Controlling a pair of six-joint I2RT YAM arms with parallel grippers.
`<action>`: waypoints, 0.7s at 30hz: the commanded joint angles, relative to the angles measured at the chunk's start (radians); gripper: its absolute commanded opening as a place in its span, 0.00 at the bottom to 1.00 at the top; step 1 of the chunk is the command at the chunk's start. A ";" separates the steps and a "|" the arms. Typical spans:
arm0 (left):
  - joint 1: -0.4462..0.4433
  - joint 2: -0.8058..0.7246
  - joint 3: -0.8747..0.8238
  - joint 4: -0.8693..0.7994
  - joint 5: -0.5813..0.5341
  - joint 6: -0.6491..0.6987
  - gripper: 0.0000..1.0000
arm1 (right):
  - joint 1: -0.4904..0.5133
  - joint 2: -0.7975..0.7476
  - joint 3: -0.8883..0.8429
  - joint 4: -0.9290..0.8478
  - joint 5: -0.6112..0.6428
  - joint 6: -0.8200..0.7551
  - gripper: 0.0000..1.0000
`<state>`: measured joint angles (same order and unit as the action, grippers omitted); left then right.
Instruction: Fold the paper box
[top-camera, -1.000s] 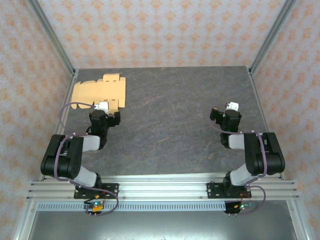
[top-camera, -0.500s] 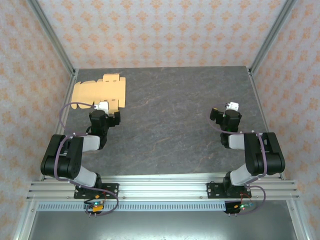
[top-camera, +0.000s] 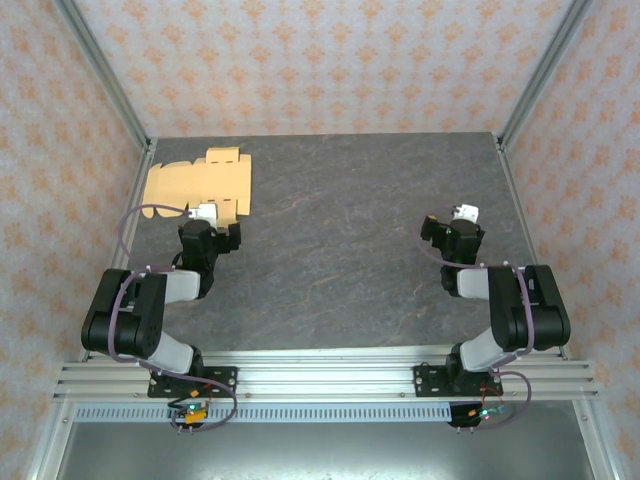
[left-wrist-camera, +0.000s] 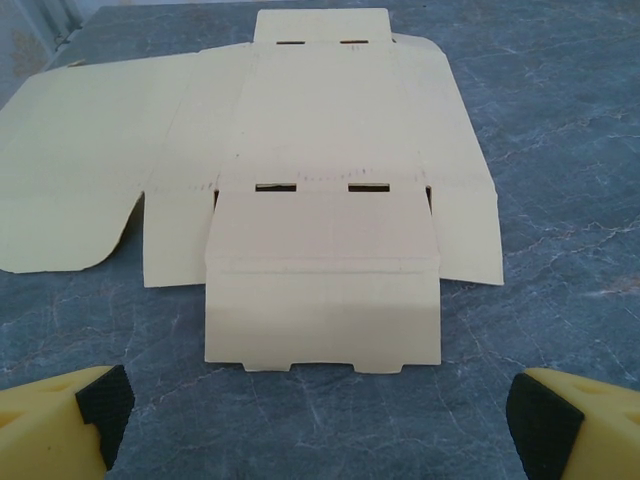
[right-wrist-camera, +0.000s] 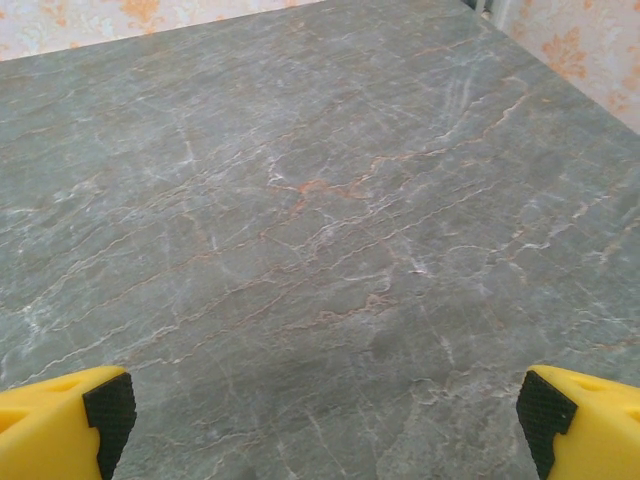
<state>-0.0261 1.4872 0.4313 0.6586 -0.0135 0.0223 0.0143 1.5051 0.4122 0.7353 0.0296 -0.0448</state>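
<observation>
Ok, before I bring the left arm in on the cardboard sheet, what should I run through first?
1. Paper box lying flat and unfolded on the table: ok.
2. Left fingers open and empty: ok.
3. Near flap centred between the left fingers, which sit short of its edge: ok.
4. Right fingers open and empty: ok.
5. Right fingers close enough to help: not ok, they are over bare table, far from the box.
6. Near flap's edge raised enough to slip a finger under: cannot tell.
</observation>
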 joint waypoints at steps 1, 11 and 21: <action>-0.010 -0.122 0.133 -0.260 -0.074 -0.041 1.00 | 0.005 -0.142 0.015 -0.103 0.093 0.040 0.99; 0.004 -0.109 0.676 -1.184 -0.271 -0.681 1.00 | 0.000 -0.414 0.372 -0.876 0.290 0.548 0.99; 0.005 0.533 1.181 -1.273 -0.103 -0.440 1.00 | 0.046 -0.232 0.447 -0.907 -0.088 0.541 0.99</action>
<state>-0.0204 1.9129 1.5341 -0.4957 -0.1604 -0.4652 0.0360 1.2484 0.8452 -0.0921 0.0471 0.4652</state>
